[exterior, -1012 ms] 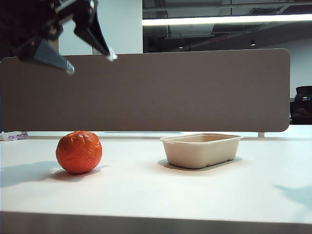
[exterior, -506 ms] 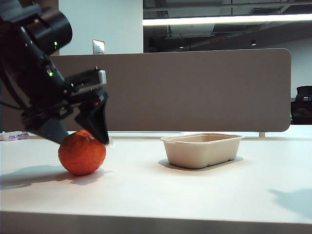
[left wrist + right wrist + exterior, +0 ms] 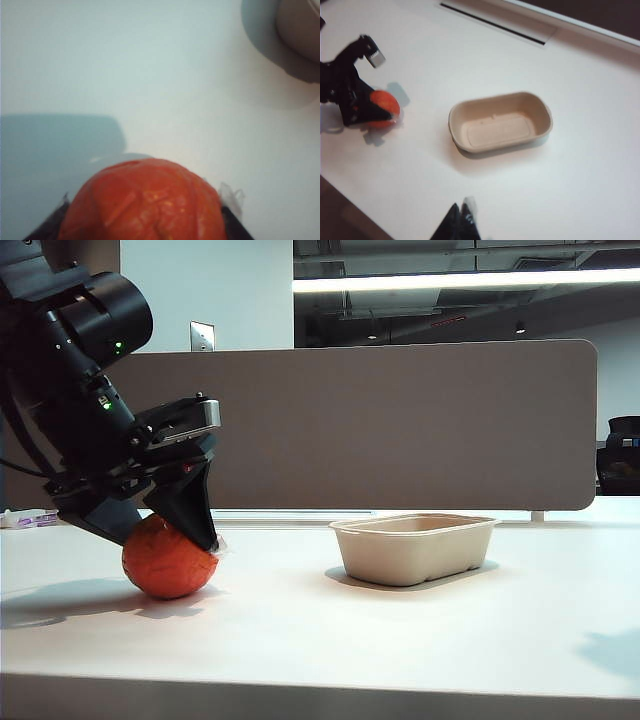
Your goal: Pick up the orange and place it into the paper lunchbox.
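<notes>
The wrinkled reddish orange rests on the white table at the left. My left gripper has come down over it from above, one dark finger pressed on each side, so it is shut on the orange. In the left wrist view the orange fills the gap between the two fingers. The beige paper lunchbox stands empty to the right of the orange, well apart from it. The right wrist view shows the lunchbox from above, the orange in the left gripper, and my right gripper shut and empty over the near table edge.
A long grey partition runs behind the white table. A small flat item lies at the far left by the partition. The table's front edge runs along the bottom of the exterior view.
The left arm dropped from high above the table onto the orange, and its wide-open fingers closed in against the fruit. The orange shifted slightly right.
</notes>
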Controlling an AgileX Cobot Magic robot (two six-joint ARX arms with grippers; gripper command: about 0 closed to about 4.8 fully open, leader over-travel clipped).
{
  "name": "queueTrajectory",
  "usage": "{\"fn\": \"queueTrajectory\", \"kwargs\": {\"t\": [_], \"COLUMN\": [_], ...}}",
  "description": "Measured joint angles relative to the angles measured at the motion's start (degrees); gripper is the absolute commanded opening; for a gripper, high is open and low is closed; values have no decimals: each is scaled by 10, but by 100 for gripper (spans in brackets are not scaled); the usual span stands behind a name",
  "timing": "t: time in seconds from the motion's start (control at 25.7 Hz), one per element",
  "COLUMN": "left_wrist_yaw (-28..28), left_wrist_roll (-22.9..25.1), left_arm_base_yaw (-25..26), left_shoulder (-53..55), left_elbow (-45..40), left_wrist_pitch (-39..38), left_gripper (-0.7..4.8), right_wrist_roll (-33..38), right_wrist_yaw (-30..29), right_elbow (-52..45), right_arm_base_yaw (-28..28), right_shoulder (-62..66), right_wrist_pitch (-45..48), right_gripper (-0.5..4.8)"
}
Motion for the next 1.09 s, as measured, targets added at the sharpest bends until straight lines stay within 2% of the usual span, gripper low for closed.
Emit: {"fn": "queueTrajectory", "kwargs": {"t": [0.19,0.27,0.43,0.55,0.7,1.09], "left_wrist_yaw": [16,50,65,62,25,17], "left_wrist_roll": [-20,-66,-106,-115,-117,-128], "left_arm_base_yaw": [0,-2,-23,-56,-93,-141], "left_shoulder": [0,1,1,1,10,145], "left_elbow": [1,15,33,62,105,225], "left_wrist_pitch": [28,65,116,148,170,175], "left_gripper": [222,222,222,223,223,223], "right_wrist_roll": [0,7,12,13,13,13], "right_wrist_yaw": [1,1,4,20,22,22], "right_elbow": [0,0,0,0,0,0], "right_arm_base_yaw": [0,0,0,0,0,0], "right_shoulder": [-1,-1,-1,-1,-1,-1], "right_wrist_pitch": [-19,-47,-66,-66,-66,-57], "right_gripper": [-4,-4,-4,-4,-4,-4]}}
